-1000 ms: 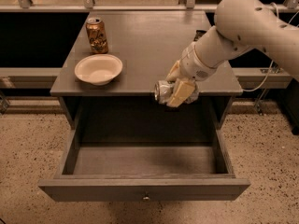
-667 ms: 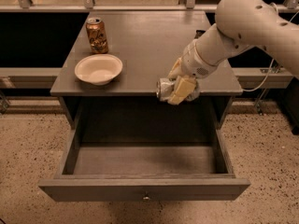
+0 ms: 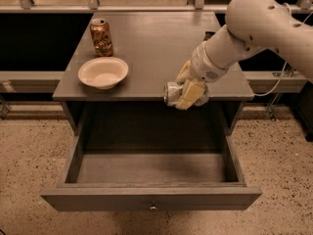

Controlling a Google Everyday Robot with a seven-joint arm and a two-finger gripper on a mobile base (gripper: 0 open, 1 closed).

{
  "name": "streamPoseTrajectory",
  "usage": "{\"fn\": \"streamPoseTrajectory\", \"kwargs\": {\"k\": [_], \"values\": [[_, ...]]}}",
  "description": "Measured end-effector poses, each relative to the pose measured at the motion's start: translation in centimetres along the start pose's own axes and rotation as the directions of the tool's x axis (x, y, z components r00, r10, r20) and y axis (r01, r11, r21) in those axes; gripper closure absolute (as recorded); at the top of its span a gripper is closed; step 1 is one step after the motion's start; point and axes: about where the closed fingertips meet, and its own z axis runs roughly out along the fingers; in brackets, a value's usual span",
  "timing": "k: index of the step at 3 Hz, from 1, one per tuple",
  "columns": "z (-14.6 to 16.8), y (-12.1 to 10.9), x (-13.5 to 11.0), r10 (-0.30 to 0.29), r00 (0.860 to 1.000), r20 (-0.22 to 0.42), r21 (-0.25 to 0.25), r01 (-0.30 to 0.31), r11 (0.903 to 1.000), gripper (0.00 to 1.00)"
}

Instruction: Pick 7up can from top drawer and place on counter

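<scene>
My gripper (image 3: 188, 93) is shut on the 7up can (image 3: 173, 93), a small silvery dented can lying sideways between the yellowish fingers (image 3: 191, 92). It hangs at the front edge of the counter (image 3: 151, 43), right of centre, above the back of the open top drawer (image 3: 151, 169). The drawer is pulled out and its inside shows bare grey, with a small round knob (image 3: 153, 207) on the front panel.
An orange-gold can (image 3: 101, 36) stands upright at the counter's back left. A white bowl (image 3: 103, 72) sits in front of it near the left front edge. My white arm (image 3: 264, 21) reaches in from the upper right. Speckled floor surrounds the cabinet.
The gripper with the can has barely moved. Nothing else moved.
</scene>
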Motion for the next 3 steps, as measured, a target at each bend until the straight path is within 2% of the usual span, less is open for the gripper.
{"fn": "streamPoseTrajectory", "kwargs": {"k": [3], "values": [[-0.01, 0.0, -0.01, 0.0, 1.0, 0.0, 0.0, 0.0, 1.0, 1.0]]}}
